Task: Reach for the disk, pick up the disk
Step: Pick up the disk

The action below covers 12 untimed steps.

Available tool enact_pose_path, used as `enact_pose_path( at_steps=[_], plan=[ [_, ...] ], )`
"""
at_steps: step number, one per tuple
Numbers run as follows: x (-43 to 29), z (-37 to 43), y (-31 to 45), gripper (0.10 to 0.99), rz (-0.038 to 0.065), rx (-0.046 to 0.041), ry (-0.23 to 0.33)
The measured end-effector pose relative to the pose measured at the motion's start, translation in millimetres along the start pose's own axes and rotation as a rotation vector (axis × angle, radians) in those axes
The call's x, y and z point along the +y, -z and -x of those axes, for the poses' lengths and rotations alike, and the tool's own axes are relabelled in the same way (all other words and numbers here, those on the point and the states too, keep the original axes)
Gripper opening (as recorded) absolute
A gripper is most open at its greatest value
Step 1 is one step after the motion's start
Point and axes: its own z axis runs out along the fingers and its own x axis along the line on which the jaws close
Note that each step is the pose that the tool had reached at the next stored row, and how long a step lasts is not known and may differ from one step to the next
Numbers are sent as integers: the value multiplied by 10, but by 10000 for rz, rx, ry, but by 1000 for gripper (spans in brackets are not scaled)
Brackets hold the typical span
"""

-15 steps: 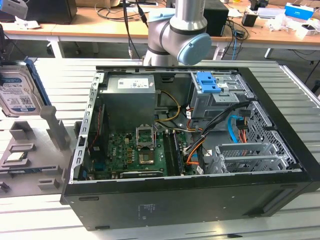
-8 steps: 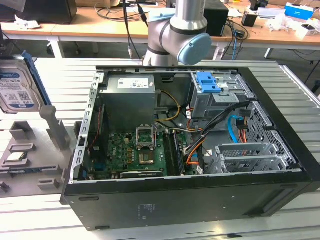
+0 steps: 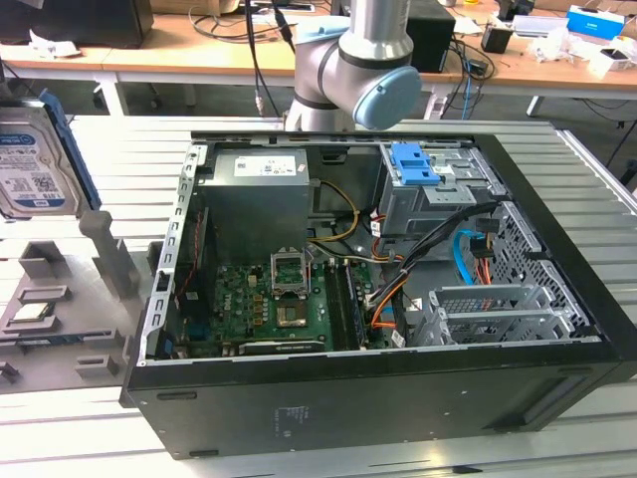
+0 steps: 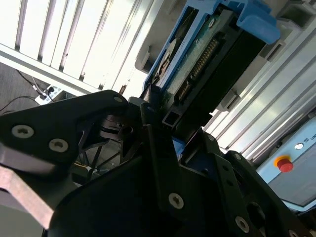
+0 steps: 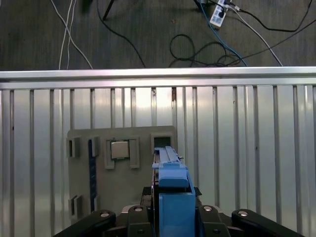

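The gripper [image 5: 170,222] has its two black fingers [image 4: 150,136] drawn in against the disk [image 3: 35,164], one on each flat side. The disk's blue rail frame sits tight between them in both wrist views, though the pads' contact faces are hidden behind the linkages. There is one disk [image 5: 170,185], and it is at the far left of the exterior view, well apart from the open computer case [image 3: 398,408] and over the grey fixture plate [image 3: 60,334]. Whether its lower end touches that plate cannot be told. It stands on edge with its white-and-blue labelled face toward the exterior camera. Its long axis is roughly upright and leans a little, with the blue rail running down the side on the exterior view's right. In the first wrist view the disk is edge-on, its length pointing from the gripper toward the plate [image 5: 123,192] on the slatted metal table [image 5: 256,148]. In the second wrist view the disk [image 4: 197,64] turns its connector edge to the camera. One square silver processor chip [image 5: 120,149] lies in a pocket of the plate, just beside the disk's line. Inside the case, on the far side, sits one blue latch piece [image 3: 413,164] on its grey cage.
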Motion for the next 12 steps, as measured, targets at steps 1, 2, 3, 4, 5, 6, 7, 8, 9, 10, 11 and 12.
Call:
enact_pose_path(
  at_steps=[1,2,3,4,5,6,7,8,9,10,11,12],
  plan=[
    [-1,0,13,369,0,0,-1],
    [-2,0,27,369,1,0,0],
    [-2,0,44,369,2,0,-1],
    [-4,-1,71,369,1,0,0],
    [-5,0,105,369,2,0,-1],
    [-6,0,118,369,2,0,0],
    [-6,0,135,369,3,0,-1],
    [-8,-1,160,369,3,0,0],
    [-9,-1,173,369,3,0,0],
    [-10,-1,185,369,4,0,-1],
    [-11,-1,200,369,5,0,0],
    [-14,-1,217,369,7,0,0]
  ],
)
